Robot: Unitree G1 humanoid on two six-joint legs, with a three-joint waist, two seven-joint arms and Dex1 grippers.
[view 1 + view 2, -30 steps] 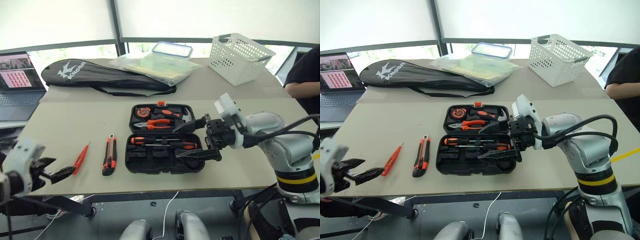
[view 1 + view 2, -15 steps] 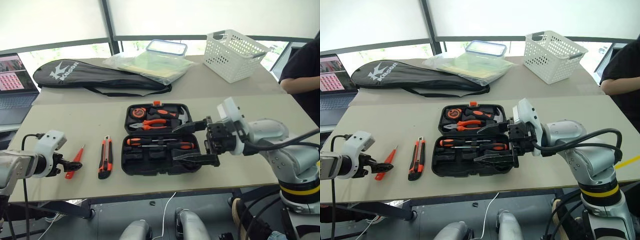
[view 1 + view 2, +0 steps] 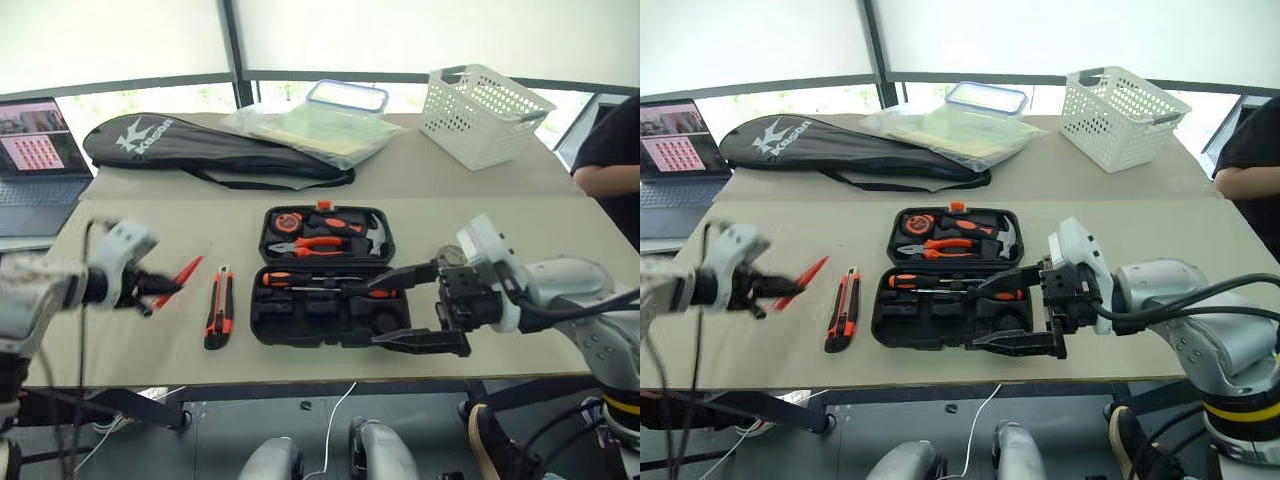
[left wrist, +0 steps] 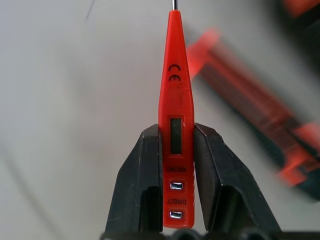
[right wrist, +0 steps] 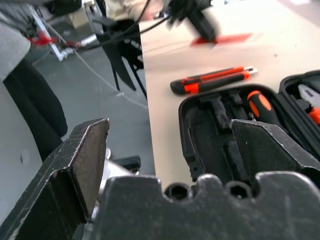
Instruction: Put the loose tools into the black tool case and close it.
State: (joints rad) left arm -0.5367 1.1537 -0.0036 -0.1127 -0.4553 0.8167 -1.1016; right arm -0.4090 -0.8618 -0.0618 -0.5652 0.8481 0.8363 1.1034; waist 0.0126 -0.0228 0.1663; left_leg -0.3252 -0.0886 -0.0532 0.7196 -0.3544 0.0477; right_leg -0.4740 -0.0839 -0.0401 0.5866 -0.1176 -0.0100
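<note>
Open black tool case [image 3: 330,320] on the bench [image 3: 480,210], tester screwdriver [image 4: 175,125] lifted in the left gripper [image 3: 150,285].
The case holds pliers [image 3: 315,245], a hammer [image 3: 370,232], a tape measure [image 3: 288,222] and two screwdrivers [image 3: 330,285]. A second ago the tester lay on the bench; now the left fingers [image 4: 142,185] pinch it above it. The right gripper [image 3: 415,310] hovers by the case, fingers spread. The utility knife [image 3: 217,308] lies beside the case. The left wrist view shows the tester's small window.

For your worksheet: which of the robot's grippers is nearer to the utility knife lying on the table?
Left. The left gripper, shut on the tester screwdriver, hovers just beside the utility knife; the open right gripper is beyond the tool case.
</note>
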